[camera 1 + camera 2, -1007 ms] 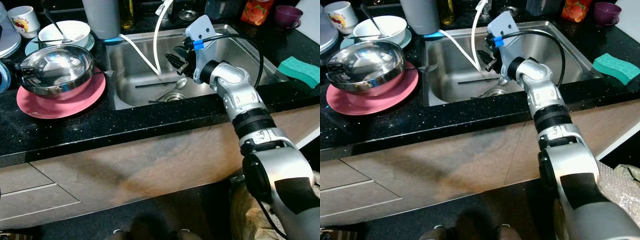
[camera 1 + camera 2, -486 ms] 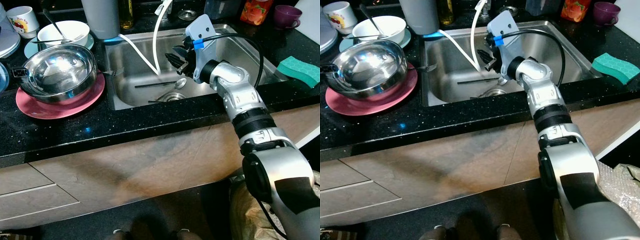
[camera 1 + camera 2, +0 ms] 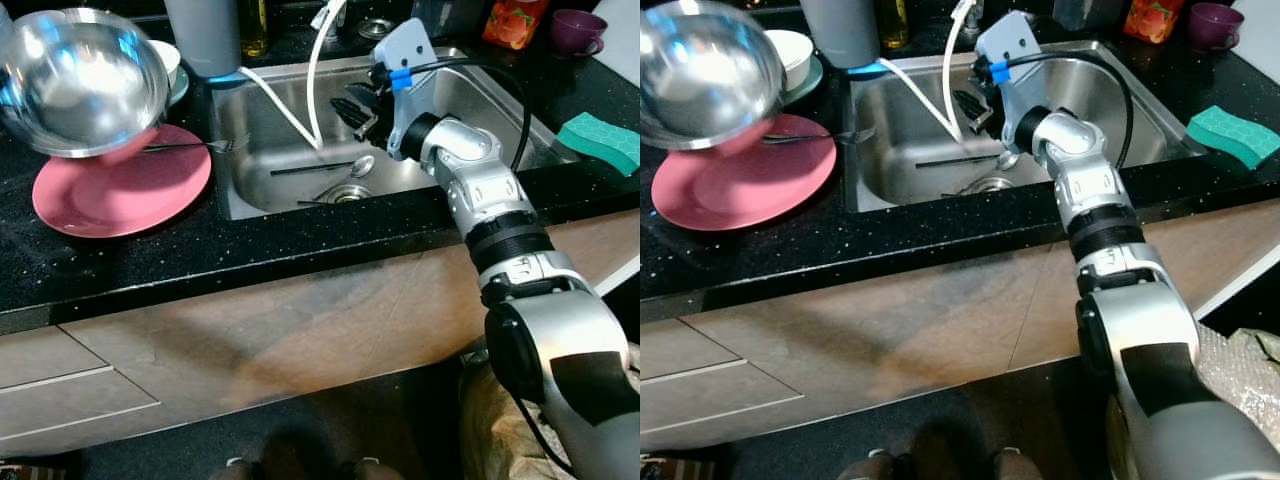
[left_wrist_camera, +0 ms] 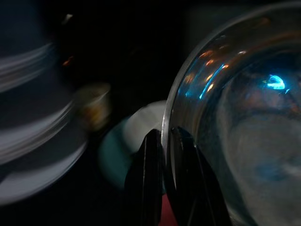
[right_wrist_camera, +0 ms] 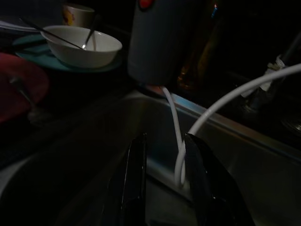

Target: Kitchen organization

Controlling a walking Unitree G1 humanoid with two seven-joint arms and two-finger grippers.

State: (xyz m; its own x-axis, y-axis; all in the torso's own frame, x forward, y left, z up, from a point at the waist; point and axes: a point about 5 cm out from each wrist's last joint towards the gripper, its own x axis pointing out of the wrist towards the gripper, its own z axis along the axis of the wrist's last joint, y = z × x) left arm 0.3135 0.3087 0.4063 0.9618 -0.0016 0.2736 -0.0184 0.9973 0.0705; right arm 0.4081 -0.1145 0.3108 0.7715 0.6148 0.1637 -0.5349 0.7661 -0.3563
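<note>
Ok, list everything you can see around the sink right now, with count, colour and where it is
Steel bowl: one, silver, lifted above the plate, rim pinched by the left gripper.
Plate: one, pink, counter left of the sink.
Fork: one, on the plate.
White bowl: one, on a teal saucer, back left.
Spoon: one, in the sink.
Sponge: one, green, counter right.
Cup: one, purple, back right.
Right gripper: fingers open, over the sink.

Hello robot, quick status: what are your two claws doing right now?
Left tool clamped on steel bowl rim, bowl lifted above pink plate. Right tool open over sink, beside white hose. Fork lies on plate.
</note>
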